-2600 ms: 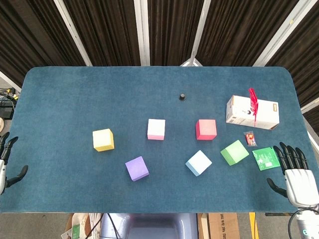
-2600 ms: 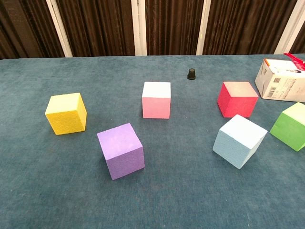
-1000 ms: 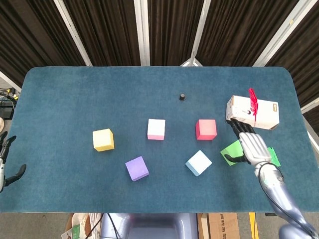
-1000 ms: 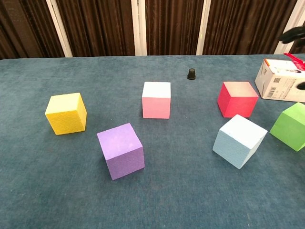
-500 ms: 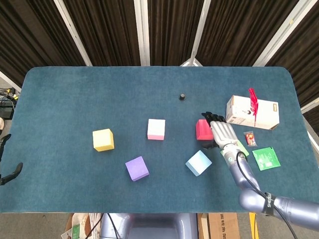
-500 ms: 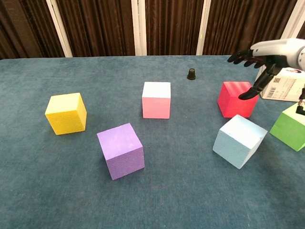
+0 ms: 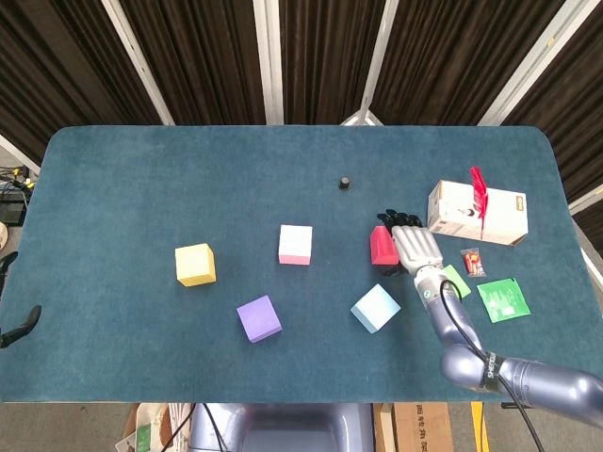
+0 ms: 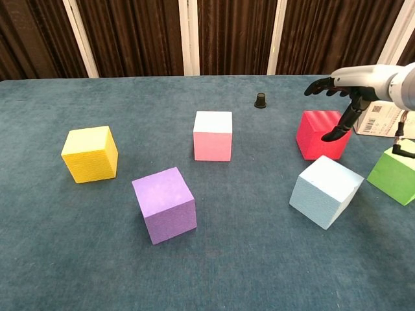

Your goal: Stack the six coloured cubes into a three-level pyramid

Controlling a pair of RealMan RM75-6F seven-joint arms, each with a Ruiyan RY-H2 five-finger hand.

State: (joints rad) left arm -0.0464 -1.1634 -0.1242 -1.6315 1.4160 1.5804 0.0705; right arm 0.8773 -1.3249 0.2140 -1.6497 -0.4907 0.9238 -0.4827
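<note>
Six cubes lie on the blue table point(image 7: 141, 169), one of each colour, none stacked and none touching another. The yellow cube point(image 7: 195, 265) sits furthest toward nine o'clock. The pink cube point(image 7: 295, 244) is near the table's middle, and the purple cube point(image 7: 258, 318) lies at about seven o'clock from it. The red cube point(image 7: 382, 246) stands at three o'clock from the pink one, and the light blue cube point(image 7: 375, 308), turned at an angle, is at six o'clock from the red. The green cube point(image 8: 394, 173) is at three o'clock from the light blue one; in the head view the right arm covers most of it.

The right hand point(image 7: 415, 247) hangs over the red cube's three o'clock side with its fingers spread and its thumb point(image 8: 337, 133) pointing down beside the cube's face. It holds nothing. The chest view does not settle whether the thumb touches the cube.

Of the left hand point(image 7: 19, 325) only a dark sliver shows at the table's nine o'clock edge, too little to tell how it is set.

Elsewhere there are one small black cap point(image 7: 345, 183) at eleven o'clock from the red cube, one white carton point(image 7: 477, 213) with a red ribbon point(image 7: 479, 193) at two o'clock from it, one green packet point(image 7: 502, 300) and one small red-printed packet point(image 7: 472, 261).
</note>
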